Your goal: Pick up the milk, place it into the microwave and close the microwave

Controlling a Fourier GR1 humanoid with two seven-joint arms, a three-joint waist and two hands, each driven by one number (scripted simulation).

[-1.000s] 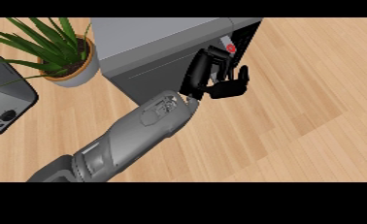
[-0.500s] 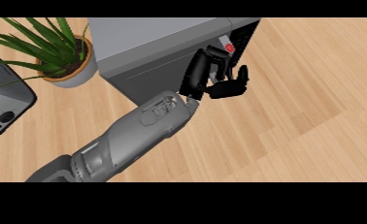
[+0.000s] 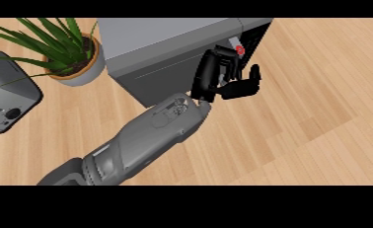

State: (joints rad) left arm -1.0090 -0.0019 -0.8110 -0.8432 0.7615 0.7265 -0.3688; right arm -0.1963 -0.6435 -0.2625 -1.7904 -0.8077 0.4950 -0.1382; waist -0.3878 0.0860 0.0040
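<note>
Counter items, non-task: potted plant, grey appliance, wooden counter.

Potted plant (image 3: 64,49): long green striped leaves fanning outward from a round grey pot with a tan rim, upper left, standing just beside the large grey box. Grey appliance (image 3: 15,101): dark grey rounded casing with small round fittings on its lower face, cut off by the left edge, below the plant's leaves. Counter (image 3: 306,123): light wood planks, grain running diagonally.

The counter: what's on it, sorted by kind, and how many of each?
Microwave: 1
Potted plant: 1
Milk carton, partly hidden by the hand: 1
Grey appliance at the left edge, kind unclear: 1
Total: 4
</note>
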